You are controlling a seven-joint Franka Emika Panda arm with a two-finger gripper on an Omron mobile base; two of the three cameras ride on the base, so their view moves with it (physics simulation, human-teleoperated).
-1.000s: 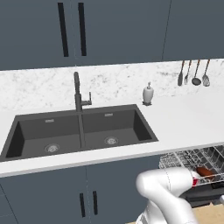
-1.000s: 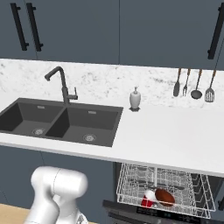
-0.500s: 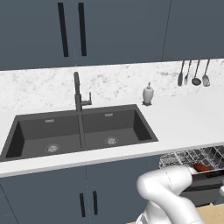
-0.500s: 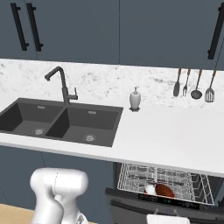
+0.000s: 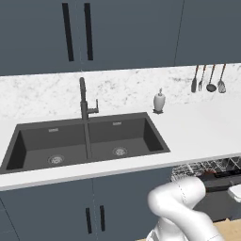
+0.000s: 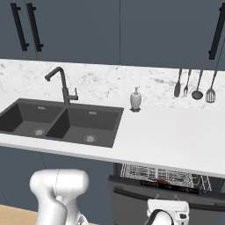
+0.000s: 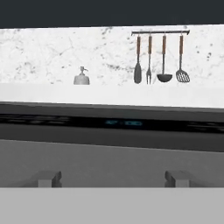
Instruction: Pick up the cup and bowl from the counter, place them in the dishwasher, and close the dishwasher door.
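Trouble I can see coming: gripper hangs spread wide with nothing in it right against the half-raised dishwasher door, rack with the bowl just beyond, so a glancing push might slip off.

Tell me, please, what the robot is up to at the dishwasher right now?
The robot is closing the dishwasher door. The door is tilted most of the way up, with the rack just visible above its top edge and something red inside. The gripper faces the door's grey front, fingers spread apart and holding nothing. On the counter a soap bottle stands by the sink; no cup or bowl is on it.
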